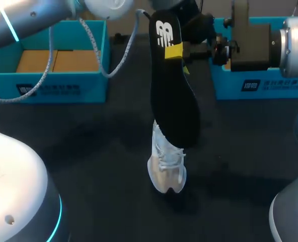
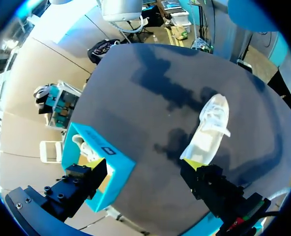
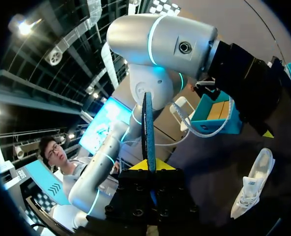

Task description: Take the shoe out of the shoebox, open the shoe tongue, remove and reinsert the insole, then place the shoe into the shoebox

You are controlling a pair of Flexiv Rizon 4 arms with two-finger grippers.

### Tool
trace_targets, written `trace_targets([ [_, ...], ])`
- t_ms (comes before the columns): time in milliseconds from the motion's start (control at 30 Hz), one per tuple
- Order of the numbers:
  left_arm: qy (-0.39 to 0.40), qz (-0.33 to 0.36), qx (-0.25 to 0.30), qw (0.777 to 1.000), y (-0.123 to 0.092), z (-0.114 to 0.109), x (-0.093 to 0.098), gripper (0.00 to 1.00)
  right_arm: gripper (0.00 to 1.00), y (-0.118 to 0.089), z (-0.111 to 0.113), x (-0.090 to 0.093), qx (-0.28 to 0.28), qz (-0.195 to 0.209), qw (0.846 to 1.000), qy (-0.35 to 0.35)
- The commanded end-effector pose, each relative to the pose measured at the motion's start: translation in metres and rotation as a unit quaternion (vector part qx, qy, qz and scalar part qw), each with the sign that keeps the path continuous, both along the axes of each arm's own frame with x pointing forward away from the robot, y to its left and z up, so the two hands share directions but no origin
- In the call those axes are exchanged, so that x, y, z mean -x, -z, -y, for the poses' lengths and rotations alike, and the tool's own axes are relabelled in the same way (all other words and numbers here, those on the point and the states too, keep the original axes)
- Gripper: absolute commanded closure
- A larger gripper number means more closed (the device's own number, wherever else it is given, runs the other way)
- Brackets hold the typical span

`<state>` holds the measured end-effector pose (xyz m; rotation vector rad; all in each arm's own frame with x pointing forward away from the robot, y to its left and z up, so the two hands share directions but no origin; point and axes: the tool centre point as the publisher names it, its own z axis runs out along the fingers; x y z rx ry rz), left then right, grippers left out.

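Yellow tips on the right gripper (image 3: 149, 165) are clamped on the black insole (image 1: 171, 96) near its heel end, one tip on each flat face. The rest hangs below the jaws, toe end down. I reckon it's held that way so the toe can be fed into the shoe first. The white shoe (image 1: 166, 169) lies on the dark table (image 1: 88, 151) under that hanging toe end, out of the box, so the insole is out and not yet back in. From the head view I can't tell if the insole touches the shoe or just overlaps it. The right wrist view shows the shoe down off to one side of the jaws, which looks like apart to me. That view also gives the insole edge-on, a thin strip pinched between the tips, while the head view shows its whole face. The left gripper (image 2: 143, 173) only reads properly in its own wrist view: fingers spread wide with nothing between them, high over the table, shoe ahead of them. Probably it's waiting to steady the shoe. The blue shoebox (image 1: 48, 89) sits well off from both jaws, its cardboard bottom bare.
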<state>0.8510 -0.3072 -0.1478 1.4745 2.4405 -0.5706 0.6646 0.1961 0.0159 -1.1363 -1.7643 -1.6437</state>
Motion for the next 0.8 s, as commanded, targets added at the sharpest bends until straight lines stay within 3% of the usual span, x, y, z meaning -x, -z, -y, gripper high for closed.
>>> trace_targets([
  [33,0.025,0.042,0.070,0.996,0.008,-0.018,-0.019,0.00,1.00,0.004,0.002,0.000,0.018,-0.006,1.000,0.018],
  [300,0.051,0.052,0.164,0.984,-0.003,-0.039,-0.042,0.00,1.00,-0.002,0.032,-0.012,0.011,-0.025,0.995,0.091],
  [433,0.052,0.040,0.220,0.973,-0.016,-0.049,-0.046,0.00,1.00,0.000,0.045,-0.024,0.020,-0.058,0.992,0.113],
  [533,0.052,0.049,0.254,0.965,-0.024,-0.054,-0.048,0.00,1.00,0.004,0.053,-0.034,0.011,-0.098,0.987,0.130],
  [667,0.041,0.046,0.310,0.949,-0.038,-0.064,-0.049,0.00,1.00,0.015,0.064,-0.055,-0.004,-0.194,0.965,0.175],
  [800,0.035,0.044,0.354,0.934,-0.049,-0.070,-0.050,0.00,1.00,0.027,0.071,-0.069,-0.017,-0.246,0.949,0.195],
])
